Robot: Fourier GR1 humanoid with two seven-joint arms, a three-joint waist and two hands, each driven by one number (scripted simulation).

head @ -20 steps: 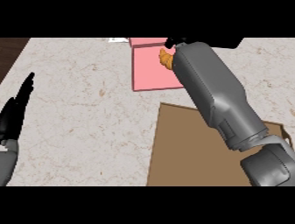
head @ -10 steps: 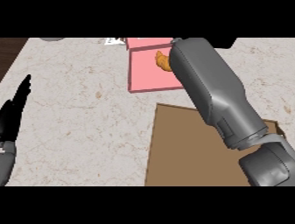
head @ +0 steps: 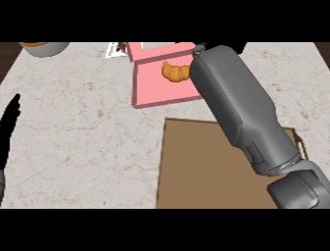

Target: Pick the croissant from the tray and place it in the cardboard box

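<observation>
Right forearm extended over the counter toward the open pink cardboard box holding the golden-brown curved croissant (head: 173,72).

The croissant lies in the pink box, just beside the grey right forearm (head: 240,108), which crosses the brown tray and covers the pink box's right edge. Only a dark sliver of the right hand (head: 200,46) shows past the forearm's far end; whether its fingers are apart or together cannot be told. The black left hand (head: 1,135) rests at the left edge, fingers straight and pointing up. On the speckled stone counter (head: 73,122), a grey round bowl (head: 46,48) stands at the far left corner.
</observation>
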